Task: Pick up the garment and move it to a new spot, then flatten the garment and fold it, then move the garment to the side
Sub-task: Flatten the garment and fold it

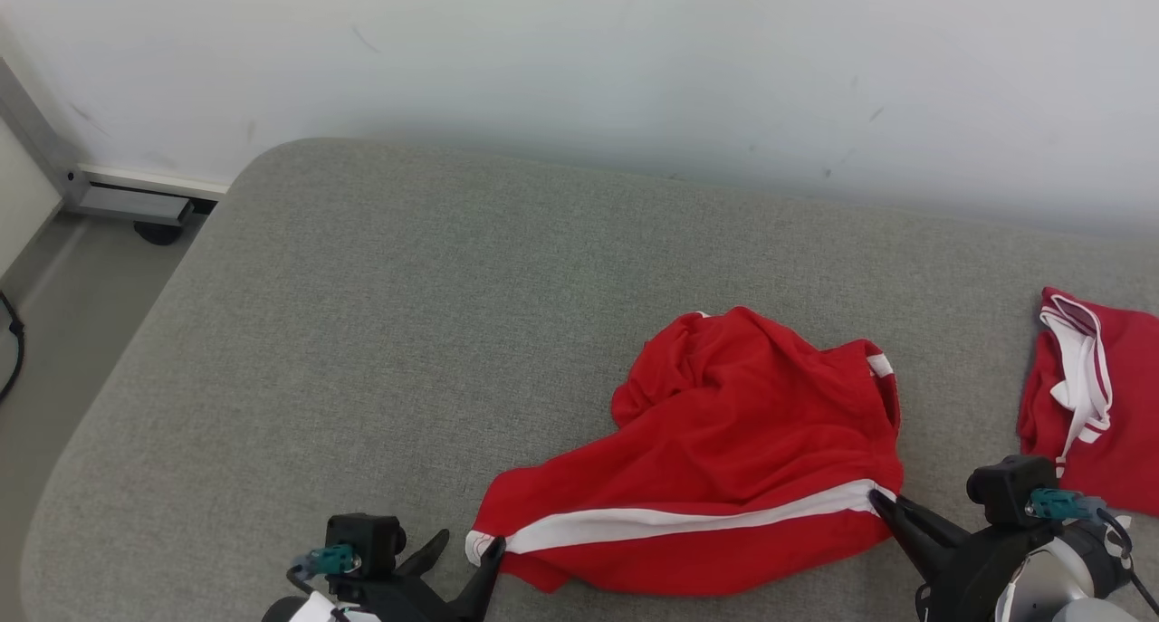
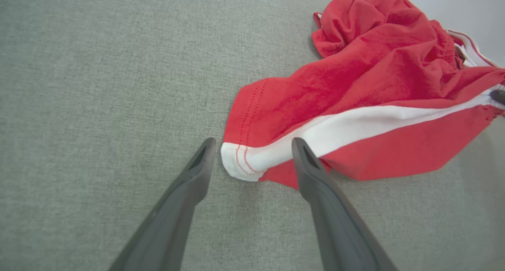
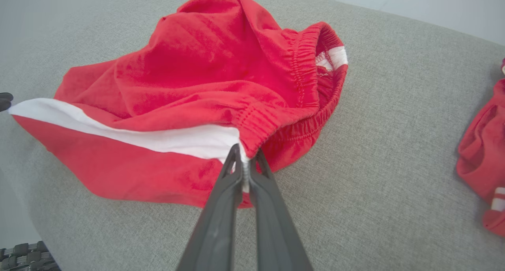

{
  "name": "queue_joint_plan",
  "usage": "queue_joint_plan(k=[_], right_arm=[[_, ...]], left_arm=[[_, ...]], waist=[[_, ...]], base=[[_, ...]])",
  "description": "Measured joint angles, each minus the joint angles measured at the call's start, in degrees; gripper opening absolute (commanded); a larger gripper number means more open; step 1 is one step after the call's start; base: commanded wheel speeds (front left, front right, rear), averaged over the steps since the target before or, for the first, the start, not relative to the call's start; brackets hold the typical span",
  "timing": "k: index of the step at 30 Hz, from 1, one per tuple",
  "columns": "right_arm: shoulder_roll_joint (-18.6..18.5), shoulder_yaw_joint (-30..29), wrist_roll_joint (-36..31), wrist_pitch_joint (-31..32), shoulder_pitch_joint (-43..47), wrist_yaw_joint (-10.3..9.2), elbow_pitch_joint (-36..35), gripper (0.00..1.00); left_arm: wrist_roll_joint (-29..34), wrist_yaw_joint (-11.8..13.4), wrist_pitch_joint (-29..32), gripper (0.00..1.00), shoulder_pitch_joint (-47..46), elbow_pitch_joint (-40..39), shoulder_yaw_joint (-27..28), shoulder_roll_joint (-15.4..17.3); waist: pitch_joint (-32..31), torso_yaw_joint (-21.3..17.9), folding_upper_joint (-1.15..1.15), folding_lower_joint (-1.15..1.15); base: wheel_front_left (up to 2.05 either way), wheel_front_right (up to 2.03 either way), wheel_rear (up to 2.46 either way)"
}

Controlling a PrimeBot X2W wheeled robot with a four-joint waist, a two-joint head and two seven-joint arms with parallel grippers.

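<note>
Right gripper (image 3: 247, 154) pinches the waistband (image 3: 303, 77) of the red shorts (image 1: 733, 423); left gripper (image 1: 471, 542) stands spread at the leg hem (image 2: 240, 164).

The shorts lie crumpled near the front edge of the grey cushion (image 1: 362, 332), their long axis following the white side stripe (image 1: 679, 520) from left to right between the two arms. The hem corner sits just ahead of the open left fingers, so that arm is nearer and probably need only ease forward and close to stretch the cloth flat. A second red garment (image 1: 1105, 396) lies apart at the right.
</note>
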Motion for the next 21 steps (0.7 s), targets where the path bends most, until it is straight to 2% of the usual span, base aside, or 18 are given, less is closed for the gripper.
queue_joint_plan(k=[4,9,13,21], right_arm=[[-0.07,0.02,-0.01,0.08,-0.02,-0.35,-0.49,0.00],[-0.19,0.21,-0.01,0.53,-0.06,-0.36,-1.05,0.00],[-0.20,0.62,-0.04,1.04,-0.27,-0.36,-1.30,0.00],[-0.58,0.60,-0.05,1.51,-0.26,-0.43,-1.90,0.00]], left_arm=[[-2.56,-0.09,1.29,1.00,0.02,1.02,1.37,-0.16],[-7.13,-1.65,2.97,1.00,0.15,2.29,3.35,-1.68],[-7.58,-2.52,4.67,1.00,0.13,4.16,3.35,-2.44],[-7.71,-2.59,7.02,1.00,-0.44,7.53,2.98,-3.48]], waist=[[0.17,-0.04,0.00,0.00],[0.28,-0.14,0.00,0.00],[0.31,-0.40,0.00,0.00],[0.64,-1.02,0.00,0.00]], base=[[0.00,0.00,0.00],[0.00,0.00,0.00],[0.00,0.00,0.00],[0.00,0.00,0.00]])
